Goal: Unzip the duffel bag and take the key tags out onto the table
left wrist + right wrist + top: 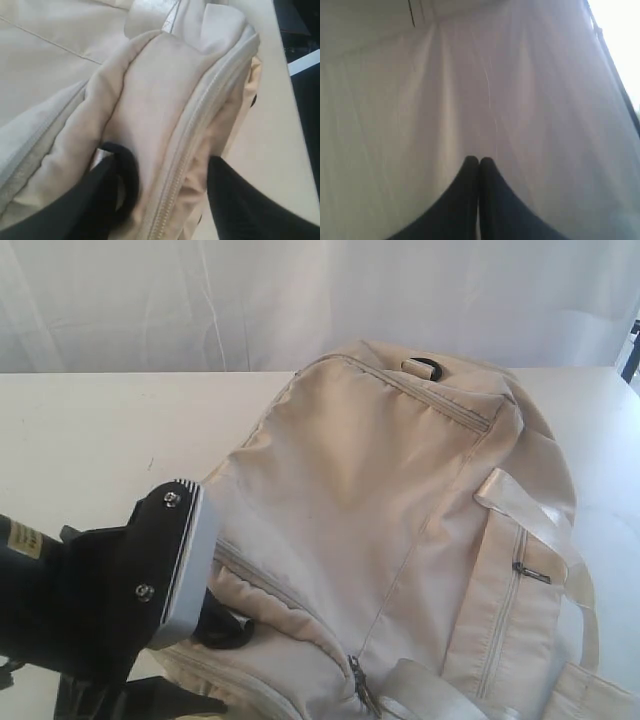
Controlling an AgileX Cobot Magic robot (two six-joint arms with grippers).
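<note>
Straddling one zipped end of the duffel bag [380, 490], the left gripper [161, 167] stands with jaws apart.
Exterior and left wrist views show the bag lying on the table [90, 430]; right wrist view alone shows the right gripper [479, 162], fingers pressed together, facing a white curtain [470, 75]. Left arm's label [25, 538] unreadable.

The right jaws are pressed together, tips touching, facing a white curtain [535, 95].

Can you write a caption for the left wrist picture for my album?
Open left tool over the zipped end of the cream duffel bag.
</note>
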